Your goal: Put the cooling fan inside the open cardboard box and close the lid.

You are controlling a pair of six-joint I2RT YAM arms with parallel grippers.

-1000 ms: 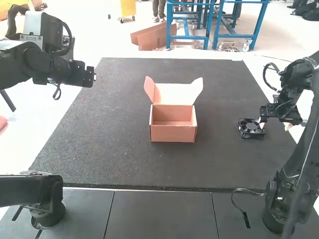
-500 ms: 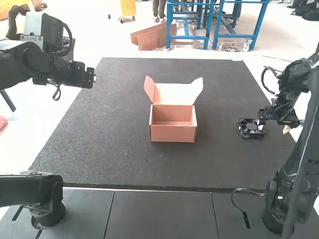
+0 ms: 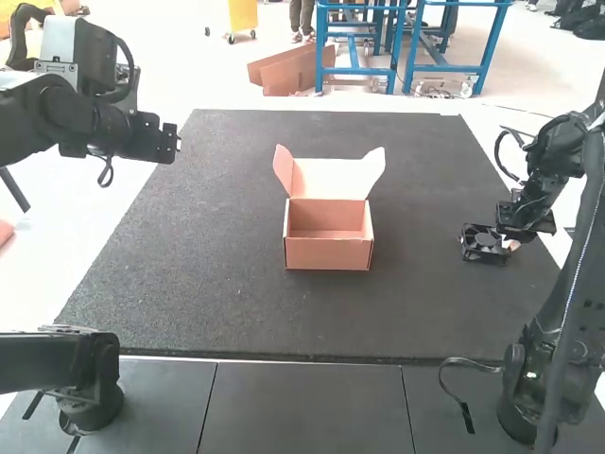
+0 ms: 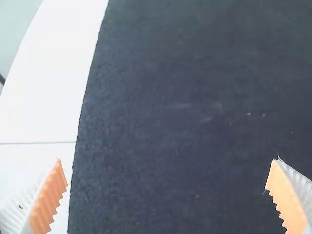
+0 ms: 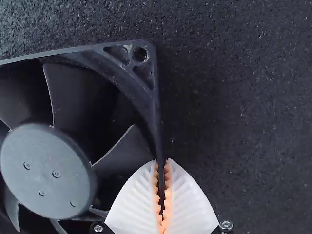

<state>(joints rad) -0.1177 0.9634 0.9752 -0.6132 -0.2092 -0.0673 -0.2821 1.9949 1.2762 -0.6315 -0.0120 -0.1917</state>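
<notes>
Pinching the cooling fan [image 5: 46, 168] by its rim, the right pincer [image 5: 161, 178] can carry it to the cardboard box [image 3: 328, 248] at 9 o'clock; the left pincer [image 4: 165, 192] hangs open, empty.

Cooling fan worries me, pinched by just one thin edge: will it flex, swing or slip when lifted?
The cooling fan is probably stiff: its frame looks like rigid moulded plastic. Held on one thin wall by the right gripper, jaws shut, it may pivot and hang tilted. Square and flat, it is unlikely to roll.
</notes>
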